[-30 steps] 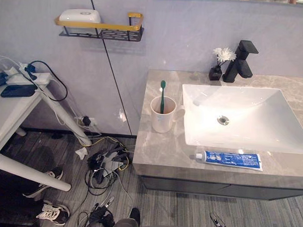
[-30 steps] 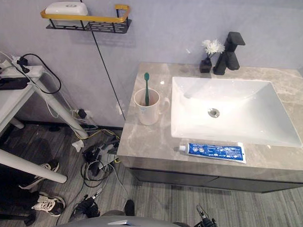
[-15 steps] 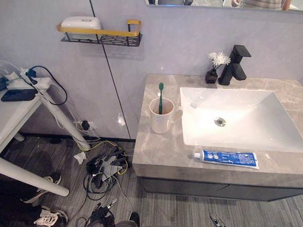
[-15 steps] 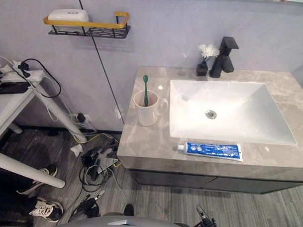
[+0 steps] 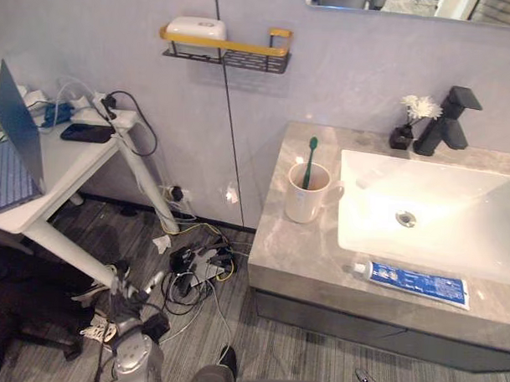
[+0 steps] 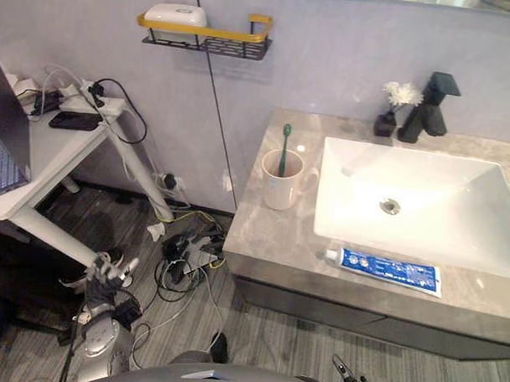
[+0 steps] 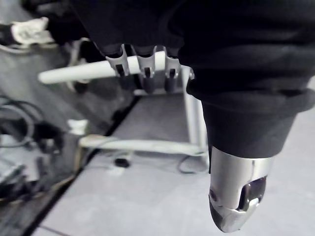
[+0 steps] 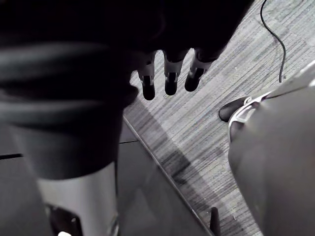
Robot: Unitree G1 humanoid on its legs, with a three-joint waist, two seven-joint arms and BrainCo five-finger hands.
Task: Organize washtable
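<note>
On the grey marble washtable (image 5: 299,255) a white cup (image 5: 305,197) holds a green toothbrush (image 5: 309,159), left of the white sink (image 5: 487,254). A blue and white toothpaste tube (image 5: 413,284) lies flat along the front edge, below the sink. My left hand (image 6: 108,276) hangs low over the floor, far left of the washtable, fingers relaxed and holding nothing; its fingers (image 7: 145,66) and thumb (image 7: 236,206) are apart. My right hand (image 8: 170,78) hangs over the floor beside the cabinet, fingers straight and empty.
A black faucet (image 5: 448,121) and a small flower vase (image 5: 405,129) stand behind the sink. A wall shelf (image 5: 230,52) carries a white soap box (image 5: 196,28). A white side table (image 5: 67,163) with a laptop (image 5: 13,149) and phone stands left. Cables (image 5: 194,268) and shoes litter the floor.
The camera has turned left, so the washtable sits further right in the picture. The laptop has come into view at left, and my left hand has risen and moved left. Nothing on the washtable has moved.
</note>
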